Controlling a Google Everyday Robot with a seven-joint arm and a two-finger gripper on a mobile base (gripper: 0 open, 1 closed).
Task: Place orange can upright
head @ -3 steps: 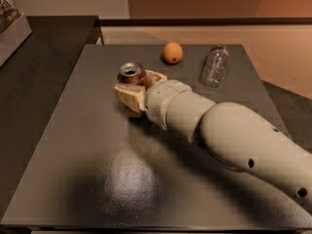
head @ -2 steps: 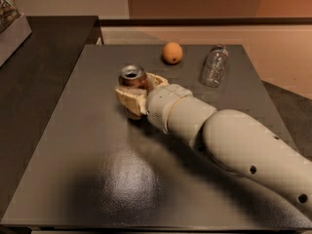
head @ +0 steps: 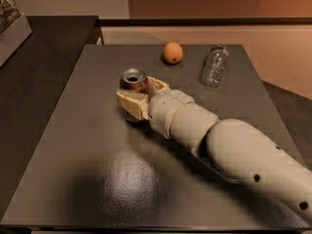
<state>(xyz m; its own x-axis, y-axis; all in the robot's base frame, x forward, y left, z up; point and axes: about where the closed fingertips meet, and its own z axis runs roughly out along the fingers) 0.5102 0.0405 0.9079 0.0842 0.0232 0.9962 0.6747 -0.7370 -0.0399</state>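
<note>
Frankly, I judge the orange can (head: 133,80) to be light and thin-walled: stiff along its axis but easy to dent at the sides, with a shiny skin that looks slippery. That makes the mid-body hold the right place, with only a modest squeeze. The can is near the middle of the dark table (head: 92,179), its silver top facing up and a touch toward the camera, so it is close to upright. I cannot tell whether its base touches the surface. The gripper (head: 140,92) is opening around the can, a pale finger on each side. My arm (head: 234,150) reaches in low from the lower right, wrist nearly level with the tabletop. An orange fruit (head: 172,52) and a clear bottle (head: 214,65) sit well apart, farther back.
</note>
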